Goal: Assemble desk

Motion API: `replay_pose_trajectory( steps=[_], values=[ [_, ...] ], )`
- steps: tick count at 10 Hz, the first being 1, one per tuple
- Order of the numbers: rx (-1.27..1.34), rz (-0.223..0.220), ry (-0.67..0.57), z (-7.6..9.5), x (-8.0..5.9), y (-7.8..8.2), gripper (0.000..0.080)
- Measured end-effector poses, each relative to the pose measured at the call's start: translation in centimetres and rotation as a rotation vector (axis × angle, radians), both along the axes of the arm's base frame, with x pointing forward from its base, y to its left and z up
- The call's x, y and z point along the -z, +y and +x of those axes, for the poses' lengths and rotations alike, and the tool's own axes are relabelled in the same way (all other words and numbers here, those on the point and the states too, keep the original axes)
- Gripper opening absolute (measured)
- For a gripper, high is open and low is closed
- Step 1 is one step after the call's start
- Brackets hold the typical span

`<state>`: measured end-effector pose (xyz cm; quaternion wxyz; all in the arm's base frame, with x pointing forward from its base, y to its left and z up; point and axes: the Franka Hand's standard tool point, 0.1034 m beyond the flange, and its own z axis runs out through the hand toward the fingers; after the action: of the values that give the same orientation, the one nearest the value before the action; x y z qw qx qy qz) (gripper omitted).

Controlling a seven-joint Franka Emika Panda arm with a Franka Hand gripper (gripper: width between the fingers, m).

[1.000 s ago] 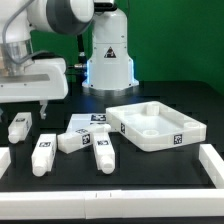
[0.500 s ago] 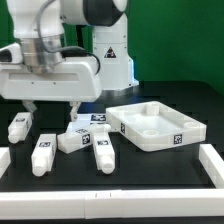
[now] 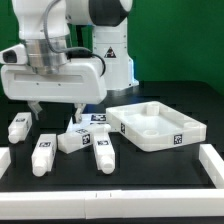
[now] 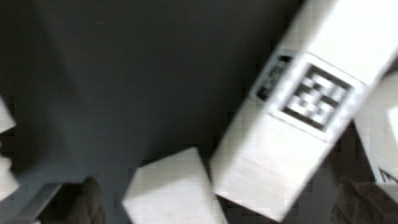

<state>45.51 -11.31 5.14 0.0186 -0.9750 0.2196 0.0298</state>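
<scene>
Gripper [image 3: 57, 113] open over leg [image 3: 70, 140]; desk top [image 3: 145, 138] ext-view right.

Four legs [image 3: 42, 154] lie close together at the exterior view's left, with narrow gaps between them. The desk top [image 3: 155, 125] blocks the right. Bare table [image 3: 150, 168] lies open before it.

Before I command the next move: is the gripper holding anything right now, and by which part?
Nothing is held. The gripper hangs open above the loose legs, with nothing between its fingers.

Black table [image 3: 150, 172] carries tray-like top [image 3: 146, 138], four legs [image 3: 42, 155] and marker board [image 3: 92, 119].
</scene>
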Motion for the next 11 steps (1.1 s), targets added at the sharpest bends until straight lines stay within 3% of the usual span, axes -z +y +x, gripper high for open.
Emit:
replay_pose_trajectory(
  steps=[2,11],
  values=[
    [0.101,-0.011,-0.012,0.8,0.8,0.8,0.0649],
    [0.269,-0.009,-0.021,-0.8,3.2,0.5,0.0649]
  ],
)
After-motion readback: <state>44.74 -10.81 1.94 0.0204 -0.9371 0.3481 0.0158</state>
